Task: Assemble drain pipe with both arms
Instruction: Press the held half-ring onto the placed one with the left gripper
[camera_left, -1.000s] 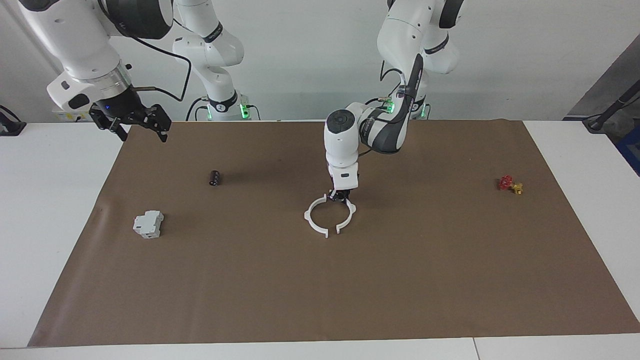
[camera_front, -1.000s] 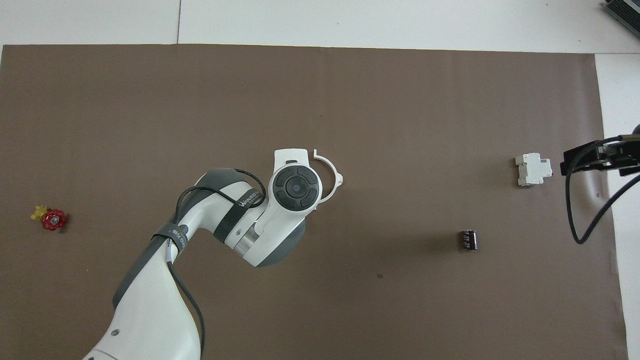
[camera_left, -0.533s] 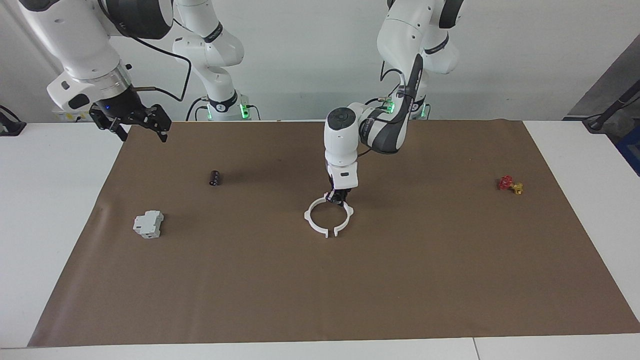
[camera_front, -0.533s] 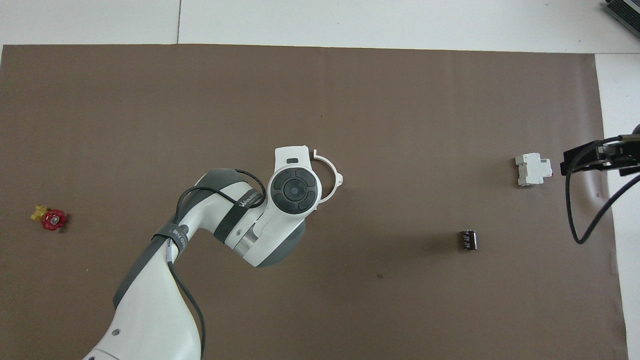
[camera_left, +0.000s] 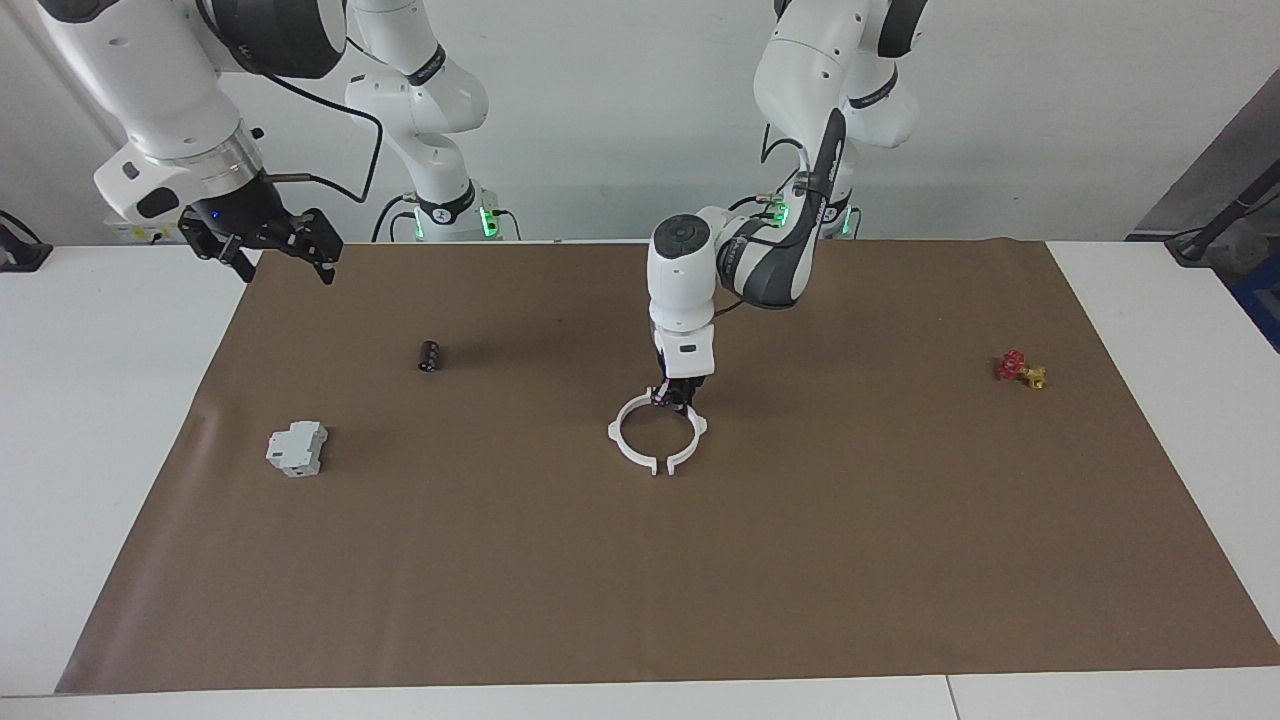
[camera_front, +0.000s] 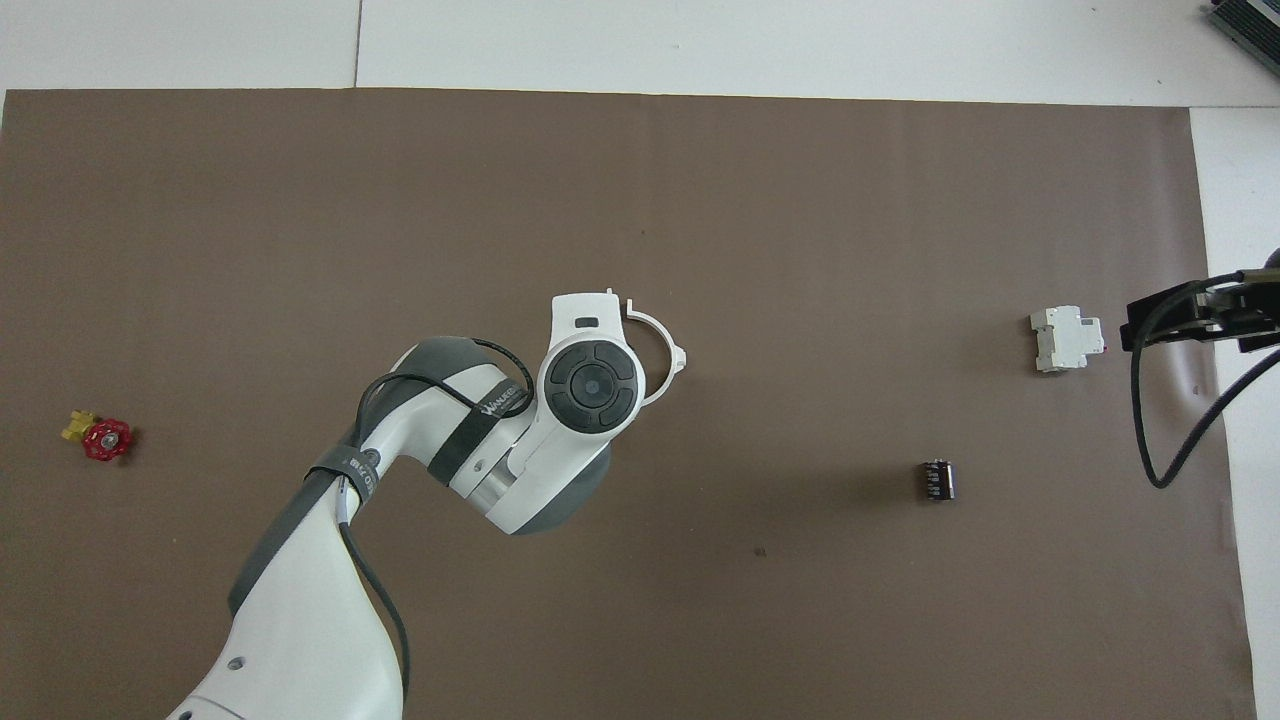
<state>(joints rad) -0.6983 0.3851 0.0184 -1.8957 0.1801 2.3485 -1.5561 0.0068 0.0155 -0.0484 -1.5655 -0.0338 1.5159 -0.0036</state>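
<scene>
The drain pipe lies in the middle of the brown mat as two white half-rings forming a nearly closed ring, with a small gap at the end farthest from the robots. My left gripper reaches straight down onto the ring's end nearest the robots and is shut on it there. In the overhead view the left wrist covers the gripper and half of the ring, so only one arc of the drain pipe shows. My right gripper hangs open and waits above the mat's corner at the right arm's end, also seen as right gripper.
A grey-white boxy block sits on the mat toward the right arm's end, with a small black cylinder nearer to the robots. A red-and-yellow valve piece lies toward the left arm's end. The brown mat covers most of the table.
My left gripper has shifted slightly away from the robots with the ring's end in it. The half-ring on its side has drawn in and the gap has narrowed. The right arm has not moved.
</scene>
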